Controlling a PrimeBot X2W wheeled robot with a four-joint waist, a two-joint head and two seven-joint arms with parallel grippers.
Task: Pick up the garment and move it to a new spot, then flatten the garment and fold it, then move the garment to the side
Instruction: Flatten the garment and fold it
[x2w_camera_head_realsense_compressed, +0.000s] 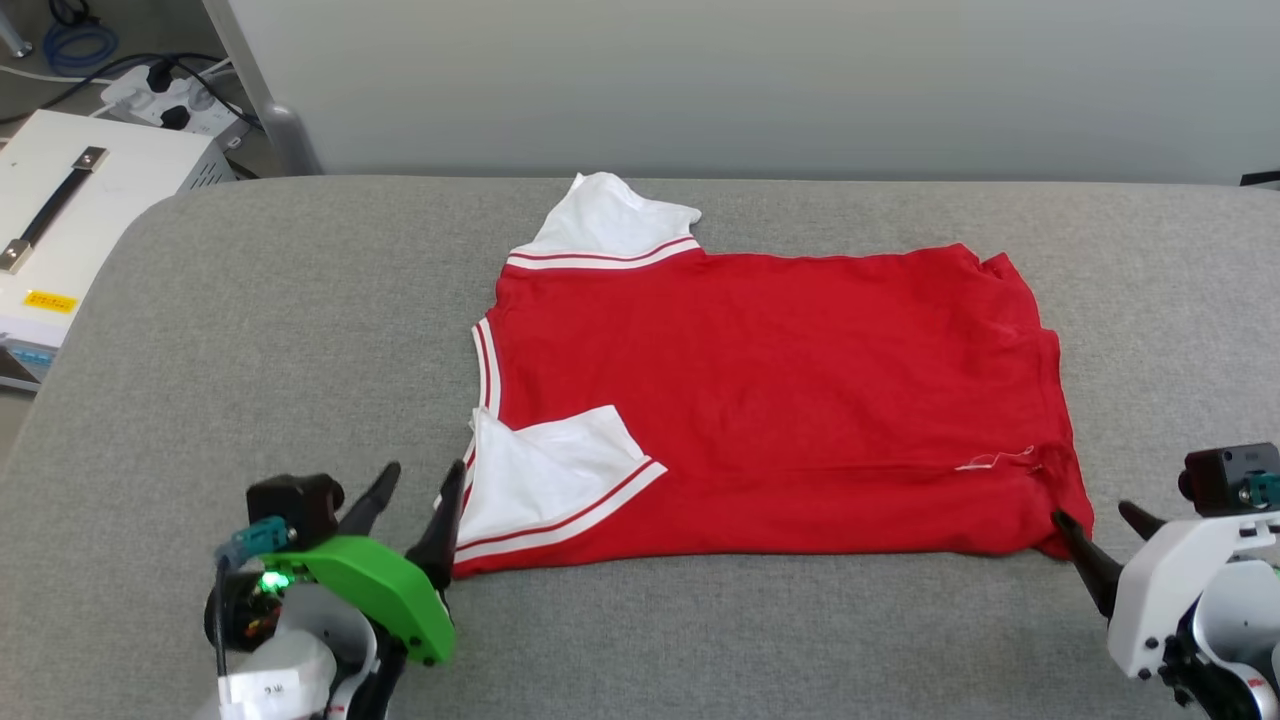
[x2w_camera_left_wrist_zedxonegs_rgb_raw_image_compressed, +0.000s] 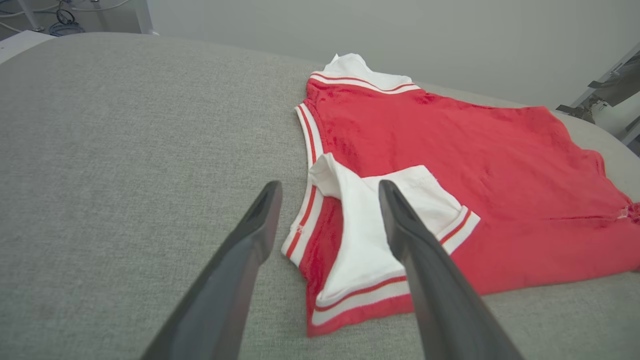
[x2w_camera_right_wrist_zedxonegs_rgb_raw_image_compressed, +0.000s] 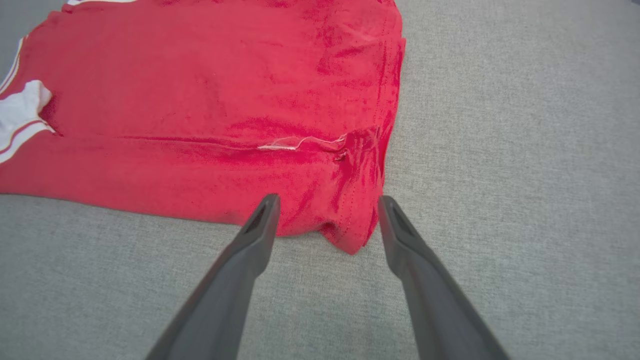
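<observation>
The grey padded table (x2w_camera_head_realsense_compressed: 250, 330) carries the garment (x2w_camera_head_realsense_compressed: 780, 400), flat at centre, near sleeve folded onto the body. The head view shows both white sleeves; the right wrist view cuts off the collar end. Left gripper (x2w_camera_head_realsense_compressed: 425, 470) and right gripper (x2w_camera_head_realsense_compressed: 1092, 512) stand at its near corners, jaws apart, empty; fingertip contact is indeterminate.
</observation>
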